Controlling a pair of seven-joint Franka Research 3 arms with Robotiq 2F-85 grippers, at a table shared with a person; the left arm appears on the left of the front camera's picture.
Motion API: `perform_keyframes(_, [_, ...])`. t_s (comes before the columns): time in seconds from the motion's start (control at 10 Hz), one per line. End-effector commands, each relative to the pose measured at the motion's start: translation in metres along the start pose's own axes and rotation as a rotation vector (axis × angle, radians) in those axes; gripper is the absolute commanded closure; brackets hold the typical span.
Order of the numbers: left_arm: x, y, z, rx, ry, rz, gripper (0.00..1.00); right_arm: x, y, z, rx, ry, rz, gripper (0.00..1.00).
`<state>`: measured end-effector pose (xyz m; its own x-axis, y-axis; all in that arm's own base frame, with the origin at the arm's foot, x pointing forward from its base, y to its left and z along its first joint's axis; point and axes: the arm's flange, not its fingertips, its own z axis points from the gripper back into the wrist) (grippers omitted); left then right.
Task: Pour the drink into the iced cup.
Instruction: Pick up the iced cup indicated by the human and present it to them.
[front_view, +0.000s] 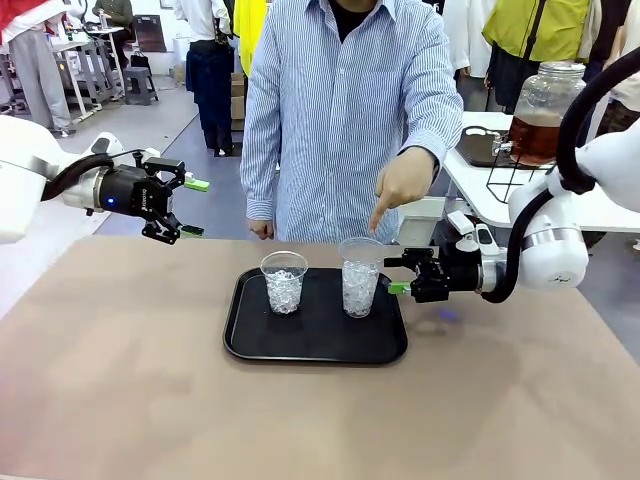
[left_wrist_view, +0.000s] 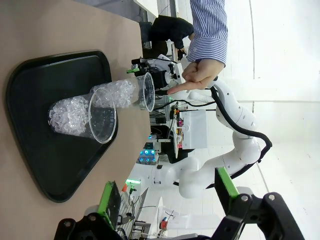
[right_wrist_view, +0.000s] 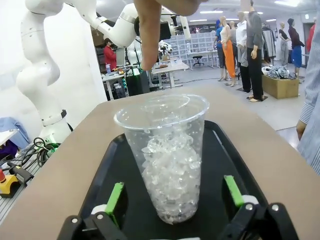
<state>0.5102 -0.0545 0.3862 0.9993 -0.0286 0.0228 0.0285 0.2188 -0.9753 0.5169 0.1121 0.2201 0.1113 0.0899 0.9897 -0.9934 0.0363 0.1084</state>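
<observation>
Two clear plastic cups of ice stand on a black tray (front_view: 245, 340): the left cup (front_view: 284, 283) is about half full and the right cup (front_view: 361, 278) is fuller. A person's hand (front_view: 400, 185) points a finger down at the right cup. My right gripper (front_view: 402, 274) is open, low, just right of that cup. In the right wrist view the cup (right_wrist_view: 167, 160) stands just ahead of my right gripper (right_wrist_view: 173, 196), untouched. My left gripper (front_view: 192, 207) hangs open in the air left of the tray. The drink (front_view: 535, 140), amber-brown, is in a glass jar at the back right.
The jar stands on a wire stand on a white side table (front_view: 480, 195) behind my right arm. The person stands at the far edge of the brown table (front_view: 120, 380). The left wrist view shows both cups (left_wrist_view: 80, 117) lying sideways in the picture past my left gripper (left_wrist_view: 167, 192).
</observation>
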Motion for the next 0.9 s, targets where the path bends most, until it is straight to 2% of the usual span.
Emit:
perform_keyframes(0.0, [-0.006,0.0,0.001,0.001,-0.008,-0.015,0.0,-0.001,-0.008,-0.012,-0.026,-0.009,0.038,0.0])
perform_keyframes(0.8, [-0.006,0.0,0.001,0.001,-0.008,-0.015,0.0,-0.001,-0.01,-0.04,0.034,-0.017,0.007,0.0])
